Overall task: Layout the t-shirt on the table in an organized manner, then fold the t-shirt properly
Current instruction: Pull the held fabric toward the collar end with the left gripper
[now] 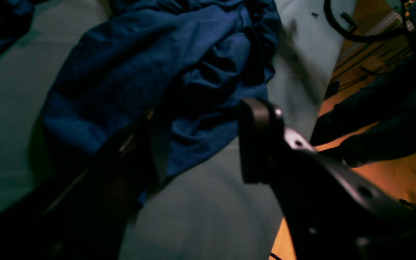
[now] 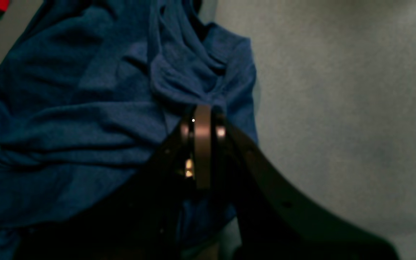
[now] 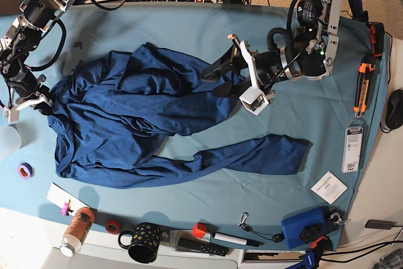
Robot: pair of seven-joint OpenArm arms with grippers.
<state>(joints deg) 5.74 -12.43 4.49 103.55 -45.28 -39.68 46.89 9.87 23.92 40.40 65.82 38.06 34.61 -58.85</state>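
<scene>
the t-shirt lies crumpled on the desk, spread over its left and middle part in the base view. its bulk is bunched toward the left, heavily creased, with folds piled near the far middle. a long strip of the fabric runs along the near side to the right and ends about under the right arm of the picture. a gap of teal cloth shows between that strip and the main mass.

the right gripper sits at the left edge of the shirt in the base view. in its wrist view its fingers are pressed together, right at a bunched fold of the blue fabric; whether cloth is caught between them cannot be told from the pictures.

the left gripper hovers over the far right edge of the shirt's bulk. in its wrist view the fingers stand partly open, with creased fabric showing between and beyond them and nothing gripped.

along the near rim of the desk stand a black mug with dots, a bottle lying at an angle, a small roll of tape, a pen and a blue box. a white card lies near the right corner, and an orange-handled tool lies at the right edge.
</scene>
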